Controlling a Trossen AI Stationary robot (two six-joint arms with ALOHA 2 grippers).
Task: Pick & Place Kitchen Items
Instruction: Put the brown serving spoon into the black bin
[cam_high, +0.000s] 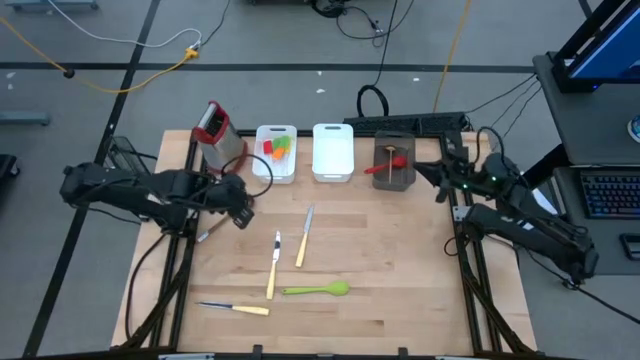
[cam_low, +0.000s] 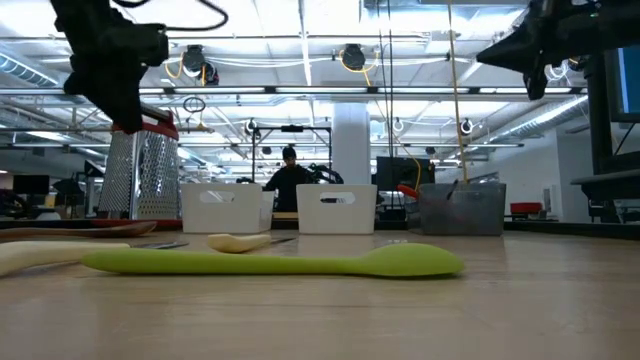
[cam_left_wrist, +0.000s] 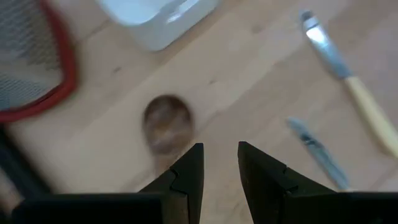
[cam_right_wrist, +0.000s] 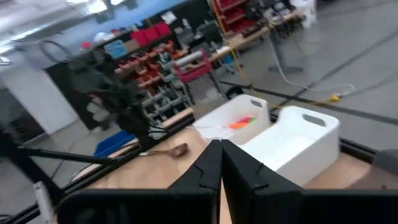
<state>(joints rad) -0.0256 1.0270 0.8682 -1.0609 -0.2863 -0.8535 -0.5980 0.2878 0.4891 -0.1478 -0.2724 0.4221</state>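
Wooden spoon (cam_left_wrist: 166, 123) lies on tabletop (cam_high: 400, 290) at ten o'clock, beneath my left jaws (cam_left_wrist: 219, 163), parted slightly and empty for descent. Right jaws (cam_right_wrist: 220, 160) wait closed, empty, at two o'clock.

**Right wrist view: closed fingers over the bins**

The right gripper (cam_right_wrist: 220, 163) filled the lower middle, its two dark fingers (cam_right_wrist: 205, 171) pressed together with nothing between them. Beyond them two white bins (cam_right_wrist: 292, 140) stood side by side on the wooden tabletop (cam_right_wrist: 155, 165); the farther one held orange and green spatulas (cam_right_wrist: 242, 122). A wooden spoon (cam_right_wrist: 171, 150) lay on the tabletop near the left arm (cam_right_wrist: 106, 87), which hung above it. The steel grater (cam_right_wrist: 202, 87) with its red top stood behind the bins. Shelving with red boxes lined the room behind.
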